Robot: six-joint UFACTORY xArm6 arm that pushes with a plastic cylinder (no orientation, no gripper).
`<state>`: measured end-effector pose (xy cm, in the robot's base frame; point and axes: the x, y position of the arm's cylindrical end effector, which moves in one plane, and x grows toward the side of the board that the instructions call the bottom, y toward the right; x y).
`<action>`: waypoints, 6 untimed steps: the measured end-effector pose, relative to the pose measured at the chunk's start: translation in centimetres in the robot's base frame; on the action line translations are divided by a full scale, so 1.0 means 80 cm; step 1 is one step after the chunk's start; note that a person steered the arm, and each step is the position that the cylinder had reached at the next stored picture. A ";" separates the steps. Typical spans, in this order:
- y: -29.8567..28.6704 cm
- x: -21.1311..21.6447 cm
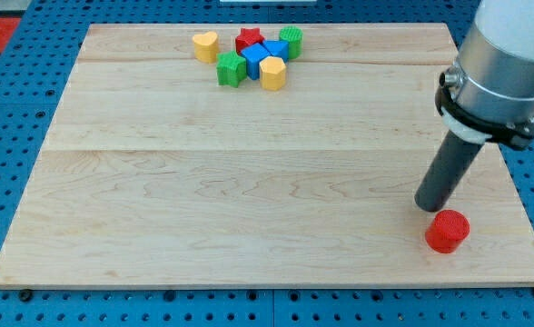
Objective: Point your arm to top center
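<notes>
A robot arm's dark rod stands over a pale wooden board (249, 182) laid on a blue pegboard surface (13, 136), my tip (428, 205) resting at the lower right of the frame, just up and to the left of a red cylinder block (448, 231), near it though contact cannot be made out. The arm carries no gripper, so nothing is held or clamped; the rod simply ends at the board. The top centre of the board, well apart from the tip, is taken up by a tight cluster of small blocks: a yellow heart-shaped block (205, 45) at the cluster's left, a red star block (249, 39) beside it, a green cylinder block (291, 43) at the upper right of the group, two blue blocks (256, 61) (275, 50) of unclear shape in the middle, a green star block (231, 69) at the lower left and a second yellow block (272, 74) at the bottom of the group. The arm's grey housing (508, 64) fills the upper right corner.
</notes>
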<state>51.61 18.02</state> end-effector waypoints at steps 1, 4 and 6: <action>-0.012 -0.083; -0.078 -0.402; -0.139 -0.404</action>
